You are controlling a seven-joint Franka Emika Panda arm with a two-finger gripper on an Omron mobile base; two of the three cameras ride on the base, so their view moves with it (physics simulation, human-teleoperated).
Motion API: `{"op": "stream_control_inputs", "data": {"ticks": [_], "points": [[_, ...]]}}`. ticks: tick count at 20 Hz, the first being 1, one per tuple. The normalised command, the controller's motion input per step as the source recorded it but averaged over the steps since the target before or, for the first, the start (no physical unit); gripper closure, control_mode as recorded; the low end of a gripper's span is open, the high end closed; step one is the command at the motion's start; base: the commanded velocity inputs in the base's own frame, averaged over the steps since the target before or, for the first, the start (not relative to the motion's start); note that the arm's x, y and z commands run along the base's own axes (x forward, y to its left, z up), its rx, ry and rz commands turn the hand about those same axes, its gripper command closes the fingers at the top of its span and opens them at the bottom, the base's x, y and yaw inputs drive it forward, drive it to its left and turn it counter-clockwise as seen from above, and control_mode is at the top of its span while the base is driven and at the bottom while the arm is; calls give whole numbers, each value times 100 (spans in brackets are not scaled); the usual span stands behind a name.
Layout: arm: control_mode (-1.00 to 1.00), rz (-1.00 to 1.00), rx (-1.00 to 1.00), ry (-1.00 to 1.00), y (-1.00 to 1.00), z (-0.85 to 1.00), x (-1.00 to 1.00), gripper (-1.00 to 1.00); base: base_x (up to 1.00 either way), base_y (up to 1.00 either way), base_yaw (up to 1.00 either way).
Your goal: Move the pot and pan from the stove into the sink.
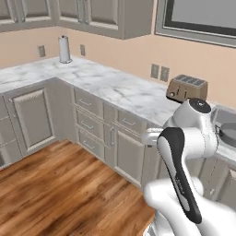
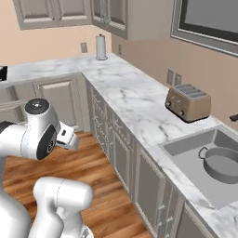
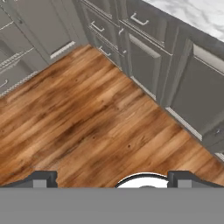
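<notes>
— Jaws? 
— Spread fully wide, holding nothing; the gripper (image 3: 112, 177) points down at the wooden floor (image 3: 87, 127) beside the grey cabinets (image 3: 144, 61).
— And the pot?
— The pot (image 2: 224, 163) sits inside the sink (image 2: 186, 160), right of the toaster (image 2: 187, 102) on the marble counter (image 2: 135, 100).

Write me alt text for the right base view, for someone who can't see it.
A grey metal pot with loop handles sits in the sink, set into a white marble counter beside a toaster. The white robot arm stands at lower left over the wooden floor. A paper towel roll stands in the far corner.
</notes>
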Motion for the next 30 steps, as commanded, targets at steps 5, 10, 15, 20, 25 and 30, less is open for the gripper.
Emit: {"op": "stream_control_inputs", "data": {"ticks": [5,10,15,20,25,30], "points": [[100,0,0,0,0,0,0,-100,-2,0,50],[100,0,0,0,0,0,0,-100,-5,1,49],[100,0,0,0,0,0,0,-100,-5,0,49],[100,0,0,0,0,0,0,-100,-8,0,16],[100,0,0,0,0,0,0,-100,46,0,0],[100,0,0,0,0,0,0,-100,86,4,0]]}}
